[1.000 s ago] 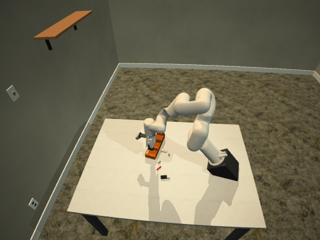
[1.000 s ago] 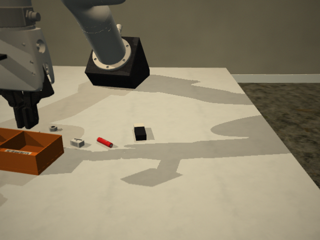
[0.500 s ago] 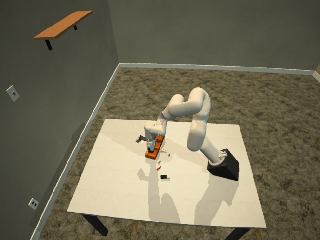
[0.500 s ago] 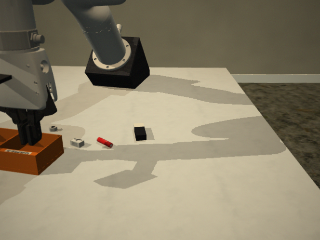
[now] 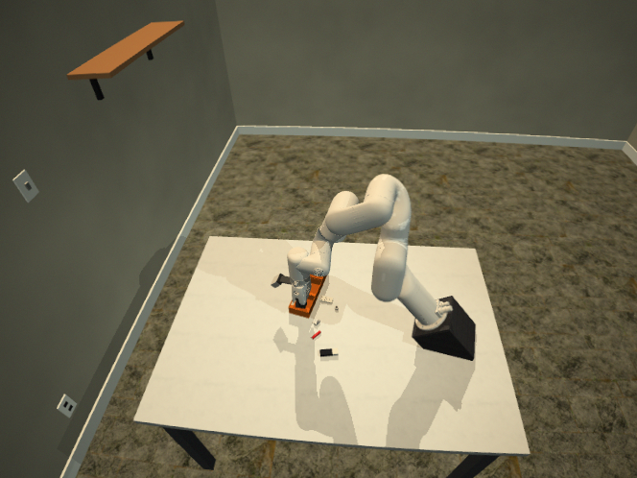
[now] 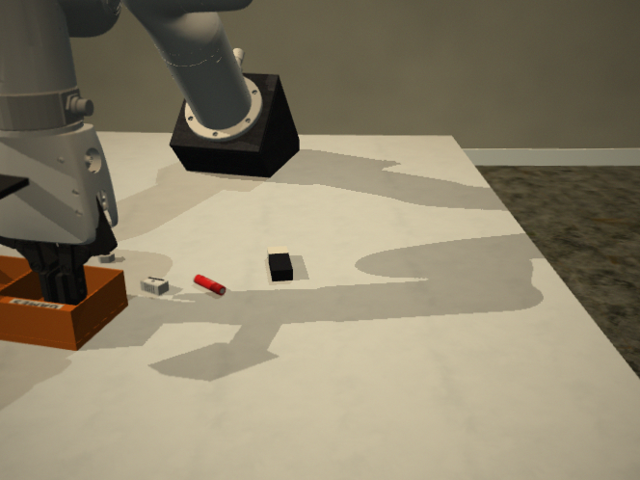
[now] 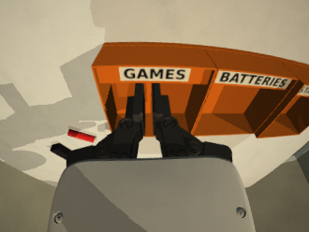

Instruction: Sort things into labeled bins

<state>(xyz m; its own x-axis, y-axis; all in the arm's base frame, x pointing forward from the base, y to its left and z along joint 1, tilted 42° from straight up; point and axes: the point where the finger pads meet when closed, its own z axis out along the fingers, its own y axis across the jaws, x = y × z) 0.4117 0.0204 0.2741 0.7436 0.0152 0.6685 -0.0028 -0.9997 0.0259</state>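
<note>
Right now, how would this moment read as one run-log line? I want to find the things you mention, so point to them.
gripper (image 5: 299,304) (image 6: 65,299) (image 7: 148,94): nearly shut, in GAMES bin (image 5: 298,311) (image 6: 36,325) (image 7: 150,55) | grasp: unclear | red cylinder (image 5: 316,334) (image 6: 209,284) (image 7: 80,136): on table (image 5: 231,370) (image 6: 413,387) (image 7: 47,51)

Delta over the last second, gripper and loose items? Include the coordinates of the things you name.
The gripper (image 5: 300,305) (image 6: 64,299) (image 7: 148,94) moved down, from above the GAMES compartment (image 6: 100,305) (image 7: 101,75) into it. No pickup or release is visible. The red cylinder (image 5: 316,334) (image 6: 209,284) (image 7: 80,136) and black-and-white block (image 5: 326,352) (image 6: 280,266) stayed put.
</note>
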